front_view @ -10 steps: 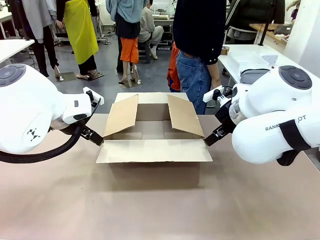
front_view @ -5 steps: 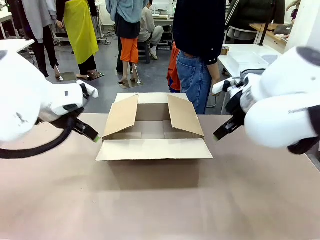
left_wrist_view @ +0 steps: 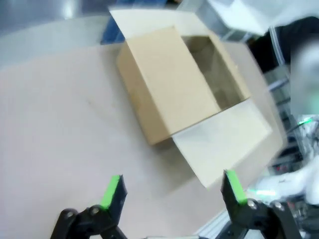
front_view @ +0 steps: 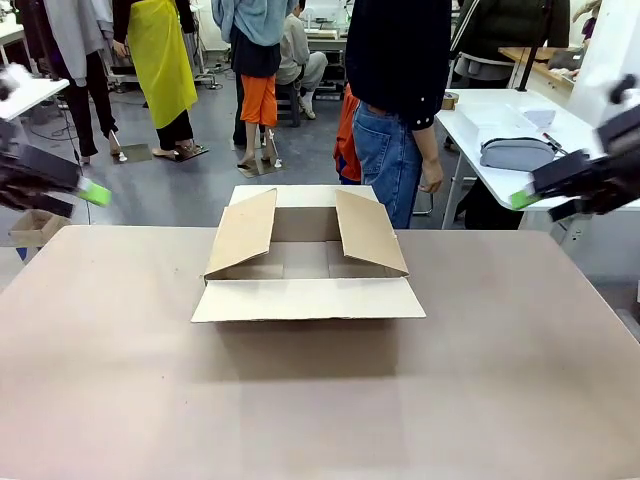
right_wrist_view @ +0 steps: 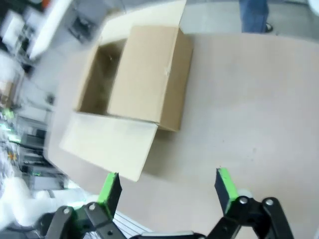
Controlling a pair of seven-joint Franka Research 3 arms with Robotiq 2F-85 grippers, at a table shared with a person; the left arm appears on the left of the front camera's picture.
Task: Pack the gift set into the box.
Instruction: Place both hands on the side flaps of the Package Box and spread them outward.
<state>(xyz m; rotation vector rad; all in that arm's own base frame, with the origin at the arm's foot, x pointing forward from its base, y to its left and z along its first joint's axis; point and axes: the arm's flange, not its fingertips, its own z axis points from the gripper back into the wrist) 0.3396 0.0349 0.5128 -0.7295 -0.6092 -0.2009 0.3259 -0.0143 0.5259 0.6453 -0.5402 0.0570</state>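
Table bare up front. Box mid-frame, flaps out, long axis left-right, inside looks bare. Left gripper at upper-left edge, right gripper at upper-right edge: both spread, holding nothing, well apart from the box, about equally far. Person stands behind.

Box mid-table, tools flanking.

Bright, even indoor light falls from above. The box throws a soft, faint shadow on the tabletop toward its near edge. The front view is sharp at the centre. Both wrist views are motion-blurred, with wide-angle bending at their edges.
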